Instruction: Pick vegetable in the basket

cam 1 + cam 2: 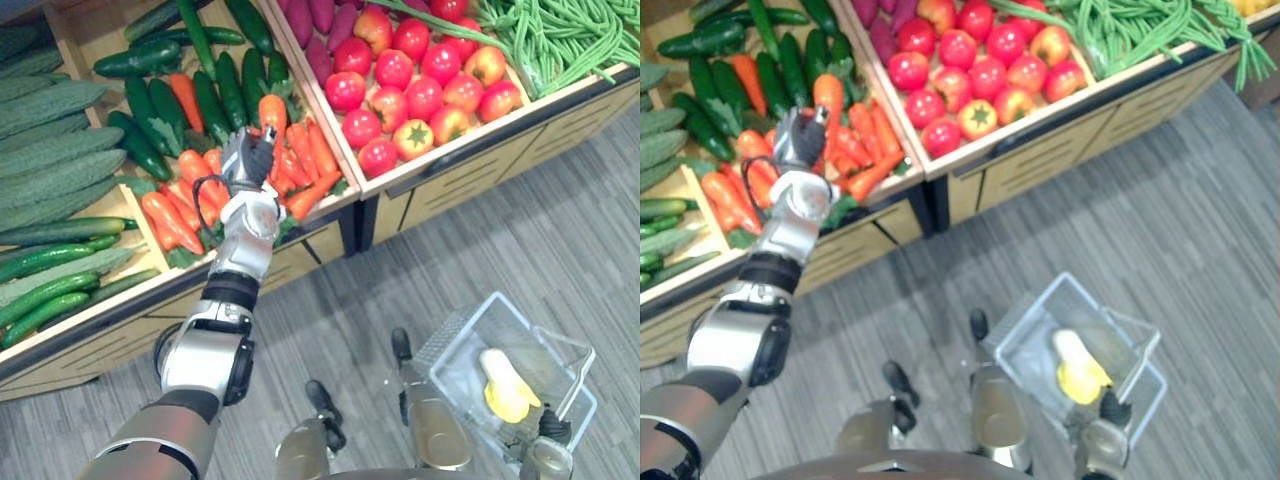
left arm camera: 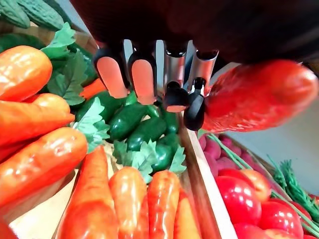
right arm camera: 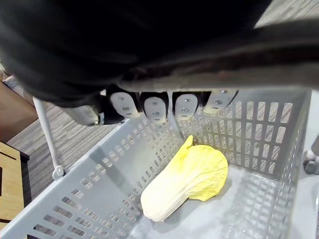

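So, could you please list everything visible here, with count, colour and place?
held carrot: one, orange, in the left hand above the carrot bin.
carrots: many, orange with green tops, wooden bin below that hand.
smooth cucumbers: many, dark green, behind the carrots.
bumpy cucumbers: several, paler green, leftmost bin.
tomatoes: many, mostly red, bin right of the carrots.
green beans: a heap, green, far right.
basket: one, grey, lower right over the floor.
cabbage: one, yellow-white, lying inside the basket.
left hand: curled round the held carrot.
right hand: curled on the basket handle.
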